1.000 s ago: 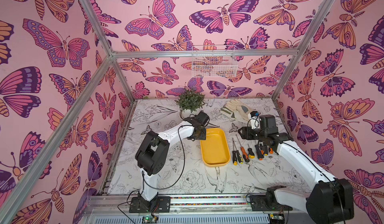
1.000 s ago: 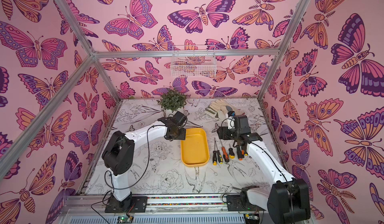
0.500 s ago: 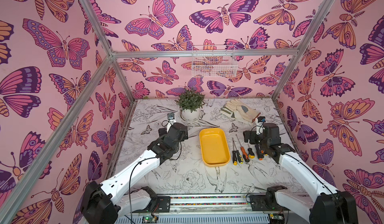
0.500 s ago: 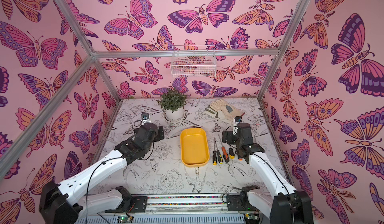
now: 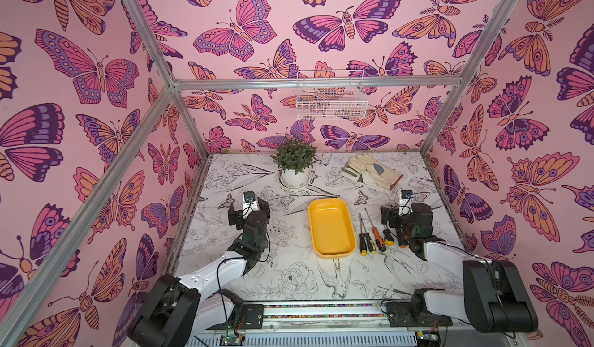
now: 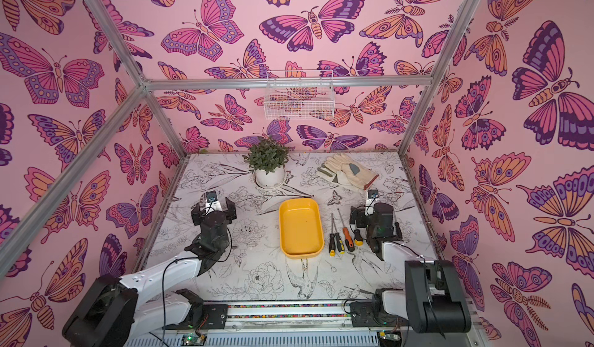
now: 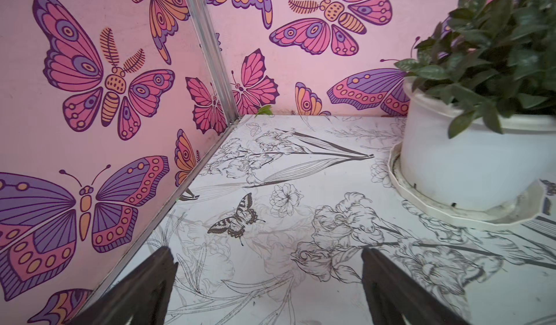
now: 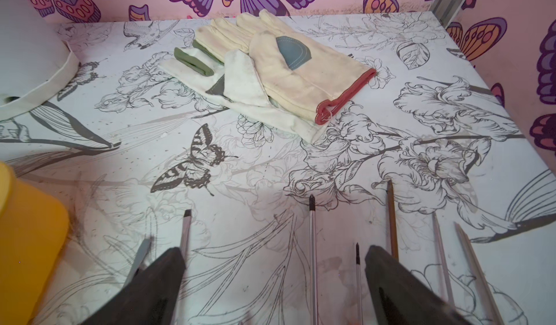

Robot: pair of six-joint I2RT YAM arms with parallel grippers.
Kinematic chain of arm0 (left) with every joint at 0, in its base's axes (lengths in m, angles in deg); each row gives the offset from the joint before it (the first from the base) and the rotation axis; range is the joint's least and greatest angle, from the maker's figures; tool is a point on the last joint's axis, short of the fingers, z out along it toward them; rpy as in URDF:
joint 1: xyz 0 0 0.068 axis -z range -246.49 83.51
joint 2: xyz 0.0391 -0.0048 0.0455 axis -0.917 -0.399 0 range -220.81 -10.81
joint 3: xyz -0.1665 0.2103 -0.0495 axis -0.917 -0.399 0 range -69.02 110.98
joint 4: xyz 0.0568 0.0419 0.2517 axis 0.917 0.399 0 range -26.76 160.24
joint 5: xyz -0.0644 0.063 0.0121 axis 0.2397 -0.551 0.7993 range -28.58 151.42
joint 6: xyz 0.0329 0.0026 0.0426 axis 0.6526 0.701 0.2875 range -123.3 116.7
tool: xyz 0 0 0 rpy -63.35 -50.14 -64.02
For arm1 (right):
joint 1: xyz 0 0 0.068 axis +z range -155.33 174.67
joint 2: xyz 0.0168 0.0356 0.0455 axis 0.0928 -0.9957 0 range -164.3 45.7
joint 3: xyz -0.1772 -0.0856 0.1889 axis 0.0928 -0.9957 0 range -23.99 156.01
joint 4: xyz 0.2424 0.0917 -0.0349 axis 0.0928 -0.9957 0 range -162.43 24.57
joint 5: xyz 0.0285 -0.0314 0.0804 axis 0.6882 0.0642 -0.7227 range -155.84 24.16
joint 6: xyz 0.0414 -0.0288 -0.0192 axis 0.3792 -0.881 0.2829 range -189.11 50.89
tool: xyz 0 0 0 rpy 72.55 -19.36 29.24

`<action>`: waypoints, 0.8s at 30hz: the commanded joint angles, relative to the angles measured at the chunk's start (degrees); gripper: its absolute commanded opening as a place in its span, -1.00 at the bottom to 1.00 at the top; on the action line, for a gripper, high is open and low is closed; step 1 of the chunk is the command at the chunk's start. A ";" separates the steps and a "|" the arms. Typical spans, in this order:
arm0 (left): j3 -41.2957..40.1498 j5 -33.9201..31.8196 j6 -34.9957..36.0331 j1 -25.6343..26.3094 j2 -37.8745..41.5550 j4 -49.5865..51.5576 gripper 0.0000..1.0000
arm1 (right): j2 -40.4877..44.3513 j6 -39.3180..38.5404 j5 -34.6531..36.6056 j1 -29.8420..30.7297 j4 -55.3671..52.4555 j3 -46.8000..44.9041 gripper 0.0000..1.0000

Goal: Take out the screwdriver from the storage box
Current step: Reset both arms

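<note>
Box looks empty; screwdrivers lie in a row on desk just beside it, R-arm side. I judge takeout done. L jaws and R jaws both wide open, holding nothing. Next: park arms w/o nudging tools.

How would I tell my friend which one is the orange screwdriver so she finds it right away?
Find the shallow yellow plastic tray in the middle of the flower-printed table. A row of screwdrivers lies on the table beside it. The orange-handled screwdriver is third from the tray, and both its neighbours have black-and-yellow handles.
</note>
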 commanded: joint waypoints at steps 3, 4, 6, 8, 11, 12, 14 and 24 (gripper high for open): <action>-0.19 1.23 6.17 -2.93 -5.94 -9.05 1.00 | -2.14 -0.98 2.52 -1.74 19.76 -4.99 0.97; -0.78 1.88 5.99 -3.53 -6.64 -9.51 1.00 | -3.69 -0.53 2.50 -2.13 21.74 -5.04 0.97; -2.06 3.68 5.70 -4.94 -8.05 -11.32 1.00 | -6.24 -0.79 1.02 -2.55 20.17 -2.98 0.97; -5.45 5.21 6.06 -6.43 -10.48 -16.76 1.00 | -10.10 -0.58 -0.76 -3.40 17.97 0.17 0.97; -8.04 7.62 9.02 -7.90 -15.89 -29.46 1.00 | -11.12 1.74 -2.84 -5.85 16.37 1.53 0.97; -8.04 9.08 9.43 -8.34 -17.37 -31.18 1.00 | -11.63 1.77 -2.86 -5.86 17.29 1.43 0.97; -7.97 11.13 9.26 -9.21 -20.25 -32.64 1.00 | -11.62 2.66 -0.27 -5.88 16.26 1.86 0.97; -6.50 25.24 5.53 -14.89 -17.46 -24.08 1.00 | -11.63 4.09 3.68 -5.84 16.12 1.88 0.97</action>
